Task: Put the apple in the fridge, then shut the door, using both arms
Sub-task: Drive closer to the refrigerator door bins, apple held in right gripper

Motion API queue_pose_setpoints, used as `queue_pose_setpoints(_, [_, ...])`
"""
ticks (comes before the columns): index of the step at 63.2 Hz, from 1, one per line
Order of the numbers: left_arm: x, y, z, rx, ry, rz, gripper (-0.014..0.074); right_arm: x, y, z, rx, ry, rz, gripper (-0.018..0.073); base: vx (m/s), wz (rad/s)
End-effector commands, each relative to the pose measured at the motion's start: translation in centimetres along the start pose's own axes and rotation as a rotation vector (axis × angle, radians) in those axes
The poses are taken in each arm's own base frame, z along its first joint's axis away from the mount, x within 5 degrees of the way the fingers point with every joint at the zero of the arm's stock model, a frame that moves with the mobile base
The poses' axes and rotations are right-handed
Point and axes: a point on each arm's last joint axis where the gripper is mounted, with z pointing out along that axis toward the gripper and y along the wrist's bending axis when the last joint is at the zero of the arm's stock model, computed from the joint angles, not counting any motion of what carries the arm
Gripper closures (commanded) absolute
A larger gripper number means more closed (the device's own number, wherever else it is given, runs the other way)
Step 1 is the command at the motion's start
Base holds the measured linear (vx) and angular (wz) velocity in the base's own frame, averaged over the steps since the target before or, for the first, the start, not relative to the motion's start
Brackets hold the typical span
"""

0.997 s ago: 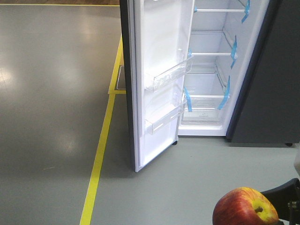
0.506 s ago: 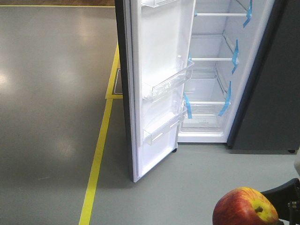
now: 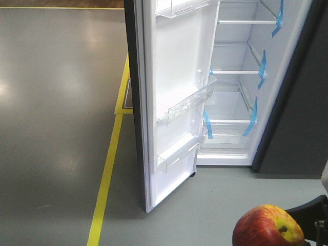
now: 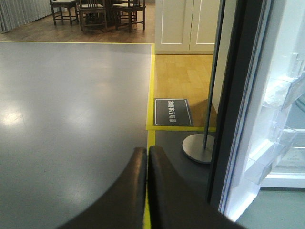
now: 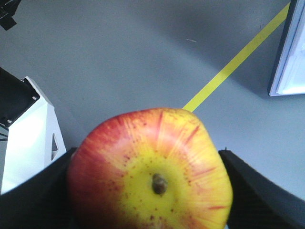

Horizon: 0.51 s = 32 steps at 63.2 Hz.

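The fridge (image 3: 233, 102) stands open ahead, white inside, with blue tape strips on its shelves. Its door (image 3: 174, 66) is swung out to the left, white inner face and clear bins towards me; the left wrist view shows the door's dark edge (image 4: 233, 105). The red and yellow apple (image 3: 267, 226) is low at the right, well short of the fridge. My right gripper (image 5: 150, 193) is shut on the apple (image 5: 150, 167), stem dimple towards the camera. My left gripper (image 4: 144, 153) is shut on nothing, above the floor left of the door.
A yellow floor line (image 3: 105, 179) runs left of the door. Behind the door are a floor sign (image 4: 172, 112) and a pole on a round base (image 4: 196, 148). Chairs (image 4: 95, 12) and a white cabinet (image 4: 186, 24) stand far back. White robot body (image 5: 28, 138) sits beside the right gripper.
The fridge and door have grown larger and slid lower in the front view, so I have come closer. The apple keeps its place in the right gripper.
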Motion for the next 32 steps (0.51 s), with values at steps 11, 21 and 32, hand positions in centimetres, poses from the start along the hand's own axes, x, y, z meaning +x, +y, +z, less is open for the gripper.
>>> queue_pose_setpoints(11, [-0.06, -0.05, 0.06, 0.009, -0.071, -0.005, 0.0603, -1.06, 0.42, -0.59, -0.014, -0.078, 0.001, 0.0183, 0.16, -0.01])
queue_pose_setpoints(21, [-0.06, -0.05, 0.06, 0.009, -0.071, -0.005, 0.0603, -1.06, 0.42, -0.59, -0.014, -0.078, 0.001, 0.0183, 0.16, -0.02])
queue_pose_setpoints(32, [-0.06, -0.05, 0.06, 0.009, -0.071, -0.005, 0.0603, -1.06, 0.42, -0.59, -0.014, -0.078, 0.001, 0.0183, 0.17, -0.01])
